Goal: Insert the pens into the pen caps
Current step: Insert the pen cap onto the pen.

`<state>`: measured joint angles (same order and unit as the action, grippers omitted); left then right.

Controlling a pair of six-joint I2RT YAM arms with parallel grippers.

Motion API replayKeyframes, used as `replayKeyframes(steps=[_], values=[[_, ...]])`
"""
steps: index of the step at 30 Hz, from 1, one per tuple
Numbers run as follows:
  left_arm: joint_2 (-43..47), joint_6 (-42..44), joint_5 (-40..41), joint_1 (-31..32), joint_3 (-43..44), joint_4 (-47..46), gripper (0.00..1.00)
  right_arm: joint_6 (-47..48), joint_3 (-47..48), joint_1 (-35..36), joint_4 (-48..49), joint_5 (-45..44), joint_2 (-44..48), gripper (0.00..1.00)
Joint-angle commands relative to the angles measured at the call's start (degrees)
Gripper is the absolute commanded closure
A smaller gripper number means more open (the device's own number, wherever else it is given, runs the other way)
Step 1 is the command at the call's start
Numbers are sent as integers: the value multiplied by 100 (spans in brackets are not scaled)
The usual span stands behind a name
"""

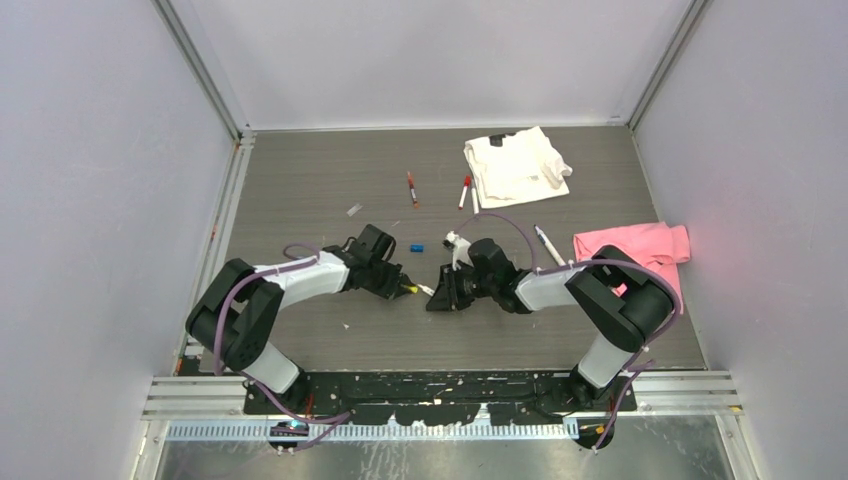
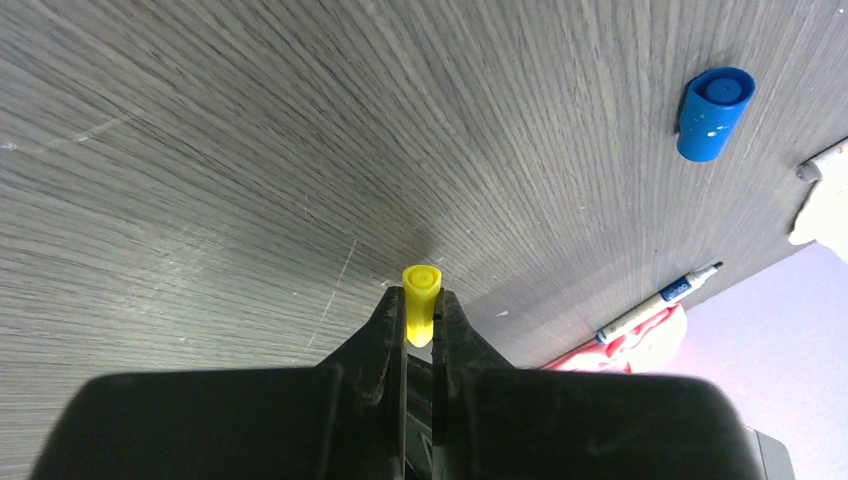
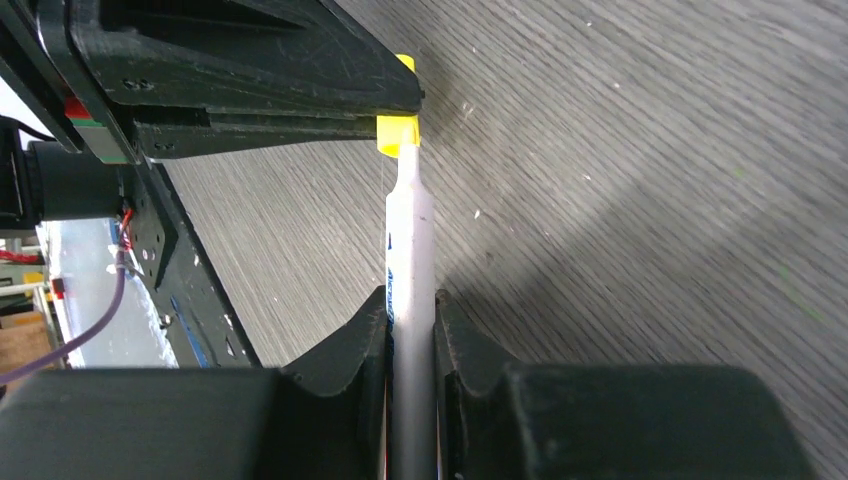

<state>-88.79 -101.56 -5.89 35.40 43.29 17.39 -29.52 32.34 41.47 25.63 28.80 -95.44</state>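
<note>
So, held pen (image 3: 410, 250): white, long axis left-right across the desk (image 1: 300, 190), tip toward the left edge, above the desk's middle.
Yellow cap (image 2: 421, 295): at that tip.
Jaws: right gripper (image 3: 410, 318) clamped the held pen; left gripper (image 2: 421, 312) clamped the yellow cap.
Right wrist alone: tip at the cap's mouth.
Left wrist alone: one loose pen's blue tip.
Counts: two caps, yellow and blue cap (image 1: 418, 245); four loose pens (image 1: 411, 187) made out; white cloth (image 1: 515, 165), pink cloth (image 1: 632, 245).
</note>
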Motion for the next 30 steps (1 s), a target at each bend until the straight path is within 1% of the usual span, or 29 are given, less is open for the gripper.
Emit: replayKeyframes(steps=[1,7,17,30], values=[[-54,-136,-214,-105,-54,-156,99,-147,258,86,294,-125,-98,99],[16,-303,-165,-148,-183,-3,99,-147,102,107,206,-182,-8,99],[-55,-400,-155,-172,-145,5,99,31,-21,172,206,269,86,99],[-40,-401,-197,-172,-222,-90,99,-26,26,290,77,69,-27,99]])
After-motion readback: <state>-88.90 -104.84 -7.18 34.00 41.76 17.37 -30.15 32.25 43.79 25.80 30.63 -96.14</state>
